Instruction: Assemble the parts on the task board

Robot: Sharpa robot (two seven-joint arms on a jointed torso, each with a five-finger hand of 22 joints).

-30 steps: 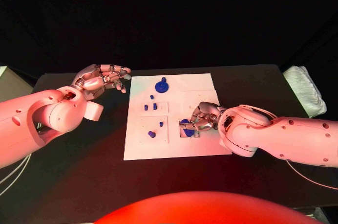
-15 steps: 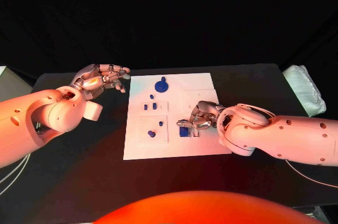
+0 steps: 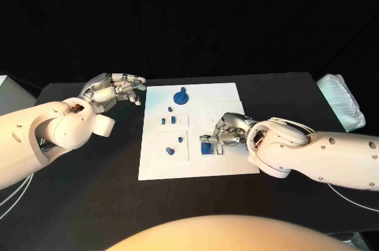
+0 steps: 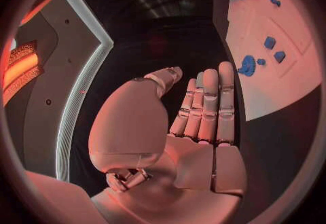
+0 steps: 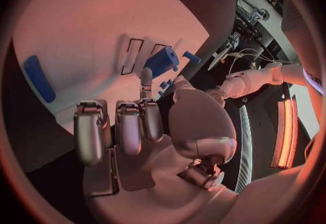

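Assembly looks partly done. The right hand [image 3: 223,133] hovers over the task board [image 3: 197,169], fingers curled at a blue part [image 3: 207,148]; whether it grips it I cannot tell. Other small parts [image 3: 171,150] lie loose. The left hand [image 3: 115,87] hovers off-board, holding nothing.

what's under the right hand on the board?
Under the right hand lies the white task board, with a blue part at its fingertips. Whether the fingers grip that part is unclear; the board beneath the palm is covered.
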